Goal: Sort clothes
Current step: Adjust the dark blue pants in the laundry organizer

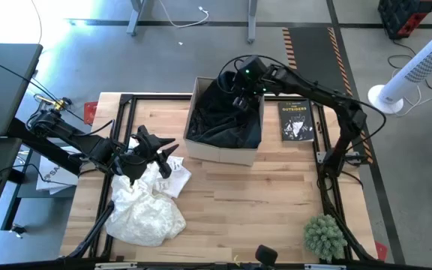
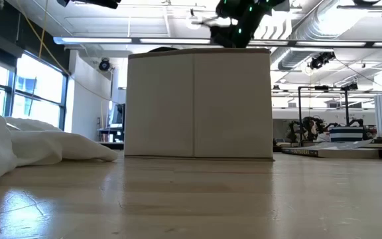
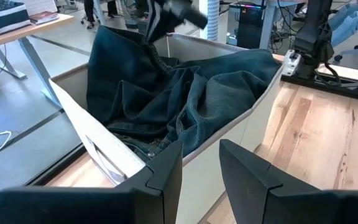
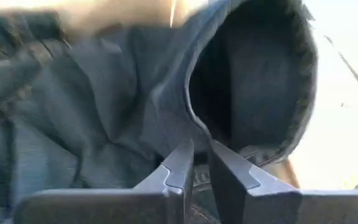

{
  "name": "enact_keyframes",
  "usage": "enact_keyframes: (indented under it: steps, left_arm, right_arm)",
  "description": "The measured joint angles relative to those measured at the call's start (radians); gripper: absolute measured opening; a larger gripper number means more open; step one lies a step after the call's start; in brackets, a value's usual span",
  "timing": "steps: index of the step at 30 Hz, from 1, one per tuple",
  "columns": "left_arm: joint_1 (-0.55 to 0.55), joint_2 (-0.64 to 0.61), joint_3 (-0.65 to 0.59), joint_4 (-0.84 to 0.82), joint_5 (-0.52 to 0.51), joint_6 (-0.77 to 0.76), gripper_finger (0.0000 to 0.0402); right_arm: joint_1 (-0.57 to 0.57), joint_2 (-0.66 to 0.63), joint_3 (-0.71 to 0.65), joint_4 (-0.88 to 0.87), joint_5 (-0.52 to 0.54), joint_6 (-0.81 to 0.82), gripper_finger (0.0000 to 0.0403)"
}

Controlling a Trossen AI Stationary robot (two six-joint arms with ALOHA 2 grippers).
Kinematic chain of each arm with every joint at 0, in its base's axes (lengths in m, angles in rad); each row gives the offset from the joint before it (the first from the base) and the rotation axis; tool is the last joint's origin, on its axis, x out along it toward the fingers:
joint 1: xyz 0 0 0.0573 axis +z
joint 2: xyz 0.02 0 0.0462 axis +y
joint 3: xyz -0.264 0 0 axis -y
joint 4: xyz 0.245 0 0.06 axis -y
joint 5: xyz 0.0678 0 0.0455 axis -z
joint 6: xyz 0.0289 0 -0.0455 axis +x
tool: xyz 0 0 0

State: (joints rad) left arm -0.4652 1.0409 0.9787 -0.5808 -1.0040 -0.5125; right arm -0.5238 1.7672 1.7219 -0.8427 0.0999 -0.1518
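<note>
A: Left side first. The left gripper point(image 1: 150, 142) hovers over the white clothes point(image 1: 147, 204), a heap near the table's point(image 1: 238, 199) front left corner. Its fingers stand spread with nothing between them.

B: Risk there?

A: Low. The heap's edge lies close to the table's left edge; a careless grab could drag a fold over it. Judgement only.

B: Centre?

A: The cardboard box point(image 1: 223, 150) sits toward the back edge, middle of the table, holding the dark clothes point(image 1: 227, 120). No dark piece drapes over the box wall.

B: And the right arm?

A: The right gripper point(image 1: 240, 88) is over the box's back part. In the right wrist view its fingers point(image 4: 180, 167) are nearly together, pinching a fold of dark fabric.

B: What could fail?

A: If it lifts, the thin pinch may slip. If it lets go after moving the fabric over the wall, the piece could slide out onto the table. The book point(image 1: 295, 120) and plant point(image 1: 325, 236) on the right side are well apart, so no snag expected.
</note>
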Motion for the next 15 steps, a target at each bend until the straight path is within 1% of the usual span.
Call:
enact_keyframes:
  steps: [6, 8, 11, 13, 15]
  left_arm:
    - [0.0, 0.0, 0.0, 0.001, 0.0, 0.0, 0.0106]
    - [0.0, 0.0, 0.0, 0.0, -0.001, 0.0, 0.0106]
    - [0.0, 0.0, 0.0, 0.0, -0.001, -0.001, 0.0106]
    - [0.0, 0.0, 0.0, 0.0, -0.001, -0.004, 0.0106]
    - [0.0, 0.0, 0.0, -0.001, -0.001, -0.006, 0.0106]
  right_arm:
    - [0.008, -0.049, 0.008, 0.149, 0.102, -0.005, 0.0044]
    - [-0.01, -0.039, 0.004, 0.192, 0.155, 0.025, 0.0044]
    - [-0.052, -0.011, -0.005, 0.225, 0.235, 0.117, 0.0044]
    - [-0.086, 0.007, -0.004, 0.24, 0.232, 0.16, 0.0044]
    - [-0.119, 0.039, -0.004, 0.239, 0.167, 0.179, 0.0044]
